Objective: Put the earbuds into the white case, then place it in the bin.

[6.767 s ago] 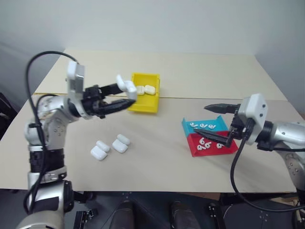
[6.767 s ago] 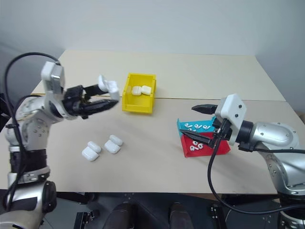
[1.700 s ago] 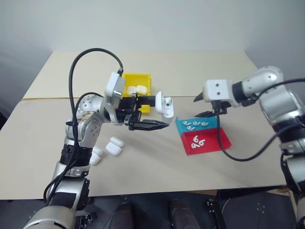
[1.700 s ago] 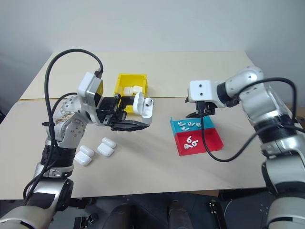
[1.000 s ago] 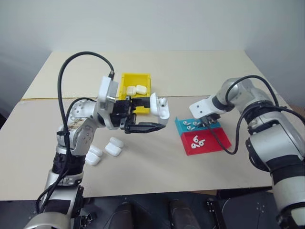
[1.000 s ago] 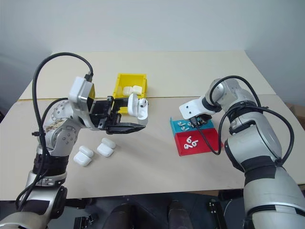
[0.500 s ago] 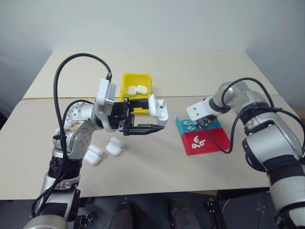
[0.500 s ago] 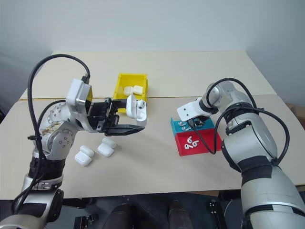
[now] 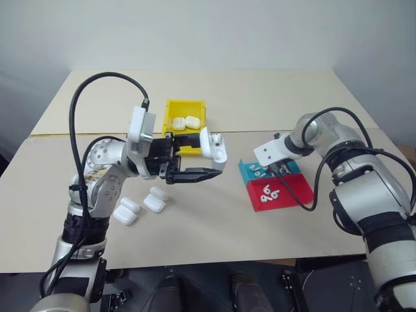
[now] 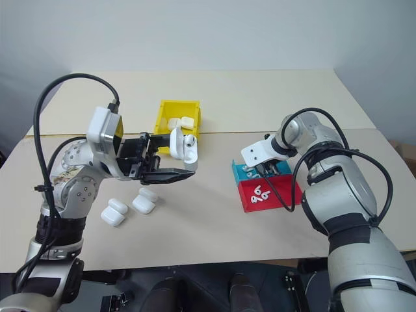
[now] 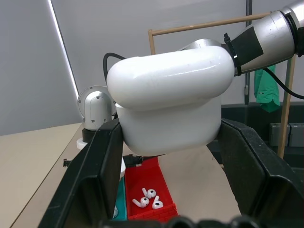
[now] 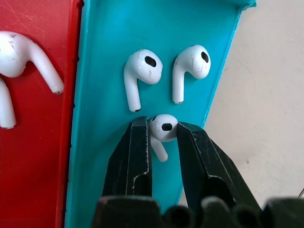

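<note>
Beige table before a grey wall. The yellow bin holds two closed cases; the cyan tray and red tray hold loose earbuds. Left hand, raised above the table, clamps the open white case; right hand pinches one earbud in the cyan tray.

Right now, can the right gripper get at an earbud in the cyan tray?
Probably yes. The right gripper is down in the cyan tray with its fingers on either side of one earbud; nothing stands between them, and the two neighbouring earbuds lie clear of the fingers.
</note>
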You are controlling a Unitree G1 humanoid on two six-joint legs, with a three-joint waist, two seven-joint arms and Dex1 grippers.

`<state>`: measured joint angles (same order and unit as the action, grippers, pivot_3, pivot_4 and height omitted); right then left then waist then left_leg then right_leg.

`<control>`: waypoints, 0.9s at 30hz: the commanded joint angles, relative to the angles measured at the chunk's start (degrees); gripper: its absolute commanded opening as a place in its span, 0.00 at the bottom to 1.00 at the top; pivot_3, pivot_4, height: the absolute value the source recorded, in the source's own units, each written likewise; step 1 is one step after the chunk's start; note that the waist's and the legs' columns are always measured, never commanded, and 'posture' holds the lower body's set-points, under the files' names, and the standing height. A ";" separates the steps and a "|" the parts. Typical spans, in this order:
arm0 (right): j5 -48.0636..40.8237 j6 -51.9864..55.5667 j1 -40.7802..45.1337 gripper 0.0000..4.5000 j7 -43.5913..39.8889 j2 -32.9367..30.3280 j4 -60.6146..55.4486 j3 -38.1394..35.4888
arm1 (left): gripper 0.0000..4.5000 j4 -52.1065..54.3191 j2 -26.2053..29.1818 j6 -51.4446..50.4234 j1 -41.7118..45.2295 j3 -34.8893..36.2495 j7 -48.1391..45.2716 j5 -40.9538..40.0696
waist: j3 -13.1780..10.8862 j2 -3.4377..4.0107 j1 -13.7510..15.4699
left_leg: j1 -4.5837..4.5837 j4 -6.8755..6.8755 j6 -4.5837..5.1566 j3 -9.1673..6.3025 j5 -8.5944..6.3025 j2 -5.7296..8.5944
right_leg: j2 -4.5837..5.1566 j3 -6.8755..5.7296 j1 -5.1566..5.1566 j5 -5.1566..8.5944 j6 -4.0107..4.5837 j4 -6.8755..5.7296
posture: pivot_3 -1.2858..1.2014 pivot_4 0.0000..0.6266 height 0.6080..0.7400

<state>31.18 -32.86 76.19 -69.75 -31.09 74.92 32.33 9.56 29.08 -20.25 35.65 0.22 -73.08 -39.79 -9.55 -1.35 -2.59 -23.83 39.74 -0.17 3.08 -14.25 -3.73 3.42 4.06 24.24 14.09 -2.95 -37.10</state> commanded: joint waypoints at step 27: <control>-98.85 88.94 -36.09 0.14 24.30 -0.67 -100.03 -53.62 | 0.61 -11.88 -4.66 1.31 10.91 -2.35 -7.80 1.16 | -0.05 0.09 1.81 | 0.01 0.02 0.05 -0.12 -0.03 0.02 | -0.03 -0.05 -0.08 -0.01 -0.01 -0.03 | 0.52 0.24 1.00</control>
<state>-62.57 55.34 39.89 -50.02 -31.81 -21.44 -19.20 -2.55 24.66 -19.83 45.03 -2.21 -80.40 -38.39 -9.59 -1.25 -0.78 -23.83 39.77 -0.13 2.97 -14.28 -3.71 3.39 4.01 24.16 14.08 -2.95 -37.13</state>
